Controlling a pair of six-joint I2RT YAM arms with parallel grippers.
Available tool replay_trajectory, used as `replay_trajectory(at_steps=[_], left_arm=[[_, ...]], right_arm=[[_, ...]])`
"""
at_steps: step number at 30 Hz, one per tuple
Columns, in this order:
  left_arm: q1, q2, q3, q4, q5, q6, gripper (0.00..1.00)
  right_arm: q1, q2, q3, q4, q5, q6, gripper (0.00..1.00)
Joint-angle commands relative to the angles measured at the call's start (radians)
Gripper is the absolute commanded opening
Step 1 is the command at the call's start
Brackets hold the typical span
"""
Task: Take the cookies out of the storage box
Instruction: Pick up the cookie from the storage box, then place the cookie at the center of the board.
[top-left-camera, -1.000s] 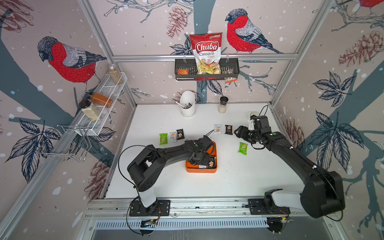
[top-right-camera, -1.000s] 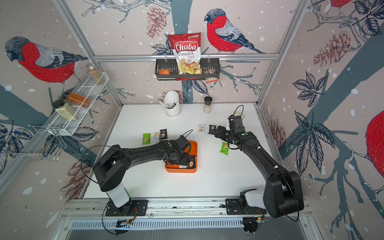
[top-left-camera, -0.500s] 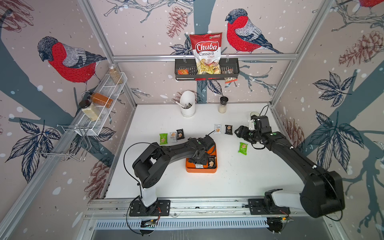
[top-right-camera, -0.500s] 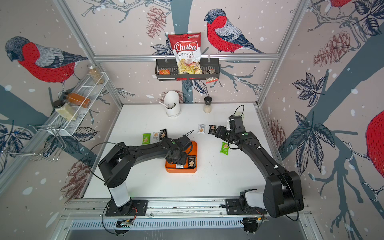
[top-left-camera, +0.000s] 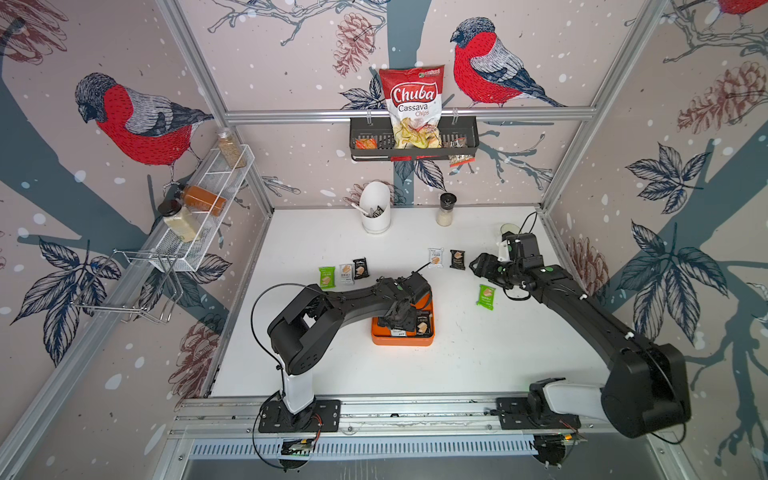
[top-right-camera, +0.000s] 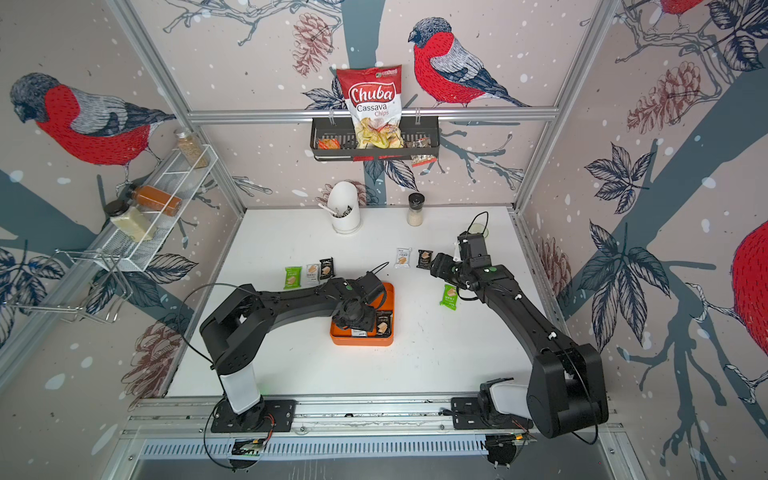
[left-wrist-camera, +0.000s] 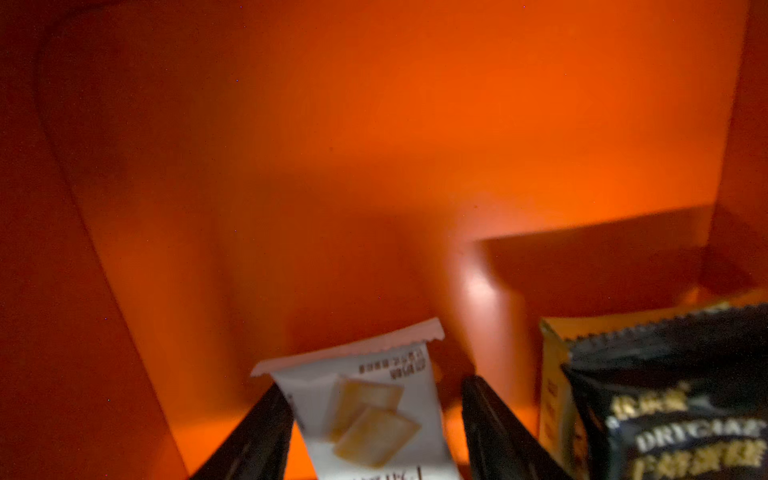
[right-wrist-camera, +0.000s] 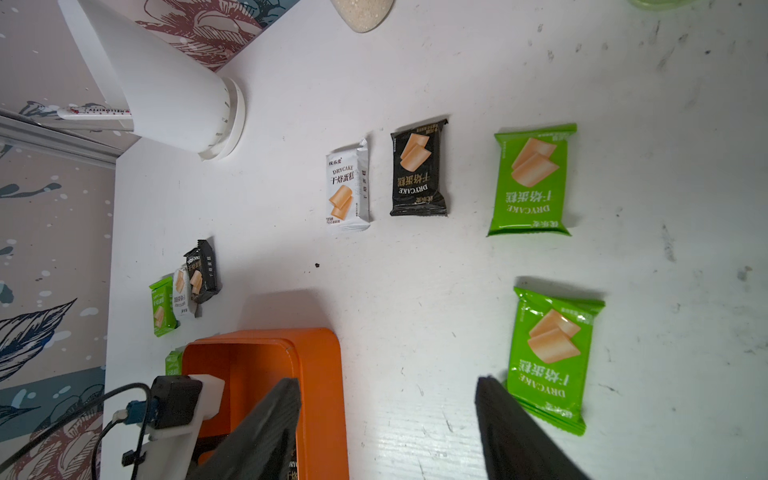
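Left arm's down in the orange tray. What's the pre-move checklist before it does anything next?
1. Alignment: white packet sits inside the left claw: ok.
2. Grip: left claw shut on it: not ok, a gap shows on one side.
3. Neighbour: black packet clear of the claw: cannot tell, very close.
4. Other side: right claw open, empty: ok.
5. Clearance: right arm apart from the storage box: ok.
6. Progress: storage box emptied: not ok, packets remain.
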Motion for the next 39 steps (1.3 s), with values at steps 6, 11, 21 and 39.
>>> replay_trajectory(at_steps=[6, 11, 21, 39], left_arm=[[-0.002, 0.007, -0.021, 0.014, 0.033, -0.037, 0.57], [-0.002, -0.001, -0.012, 0.013, 0.019, -0.042, 0.45], [0.013, -0.030, 0.062, -0.008, -0.023, -0.057, 0.41], [0.084, -0.182, 0.073, -0.068, -0.113, -0.077, 0.41]], right_arm=[[-0.003, -0.005, 0.005, -0.007, 0.012, -0.006, 0.72], [-0.002, -0.009, 0.005, -0.010, 0.011, -0.007, 0.72], [-0.002, -0.036, -0.001, -0.021, 0.012, -0.015, 0.72], [0.003, -0.112, -0.036, -0.029, -0.029, -0.020, 0.72]])
